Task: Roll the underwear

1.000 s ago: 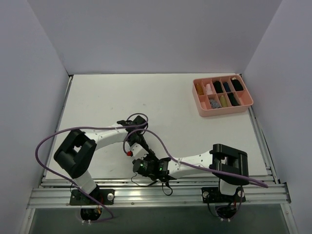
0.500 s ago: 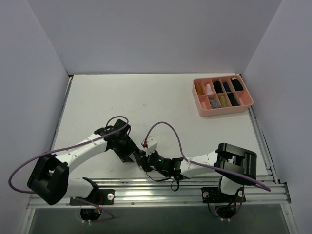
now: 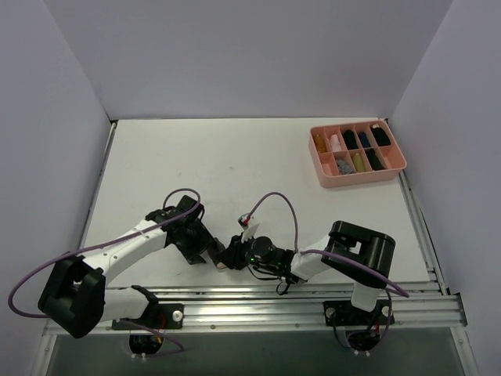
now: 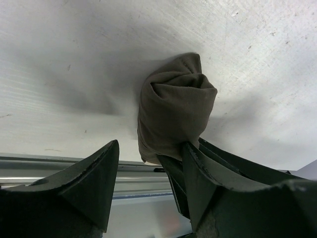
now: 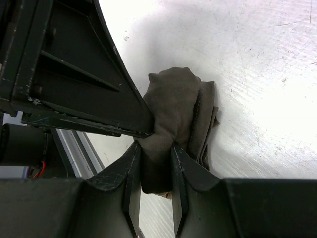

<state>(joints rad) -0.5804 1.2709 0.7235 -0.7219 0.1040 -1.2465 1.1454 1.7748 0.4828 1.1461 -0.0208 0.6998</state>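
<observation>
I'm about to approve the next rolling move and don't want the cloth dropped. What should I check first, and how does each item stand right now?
1. Right gripper has a hold on the underwear: ok, the cloth is pinched between its fingers.
2. Left gripper is free to reposition: ok, it is open, with one finger against the cloth.
3. Underwear is gathered: ok, it sits as a compact wad on the table.
4. Roll is tidy with the waistband tucked in: cannot tell, no waistband shows.
5. Room between the two grippers: not ok, they crowd together at the cloth.
6. Pink tray is clear of the work: ok, it is far off at the right.
</observation>
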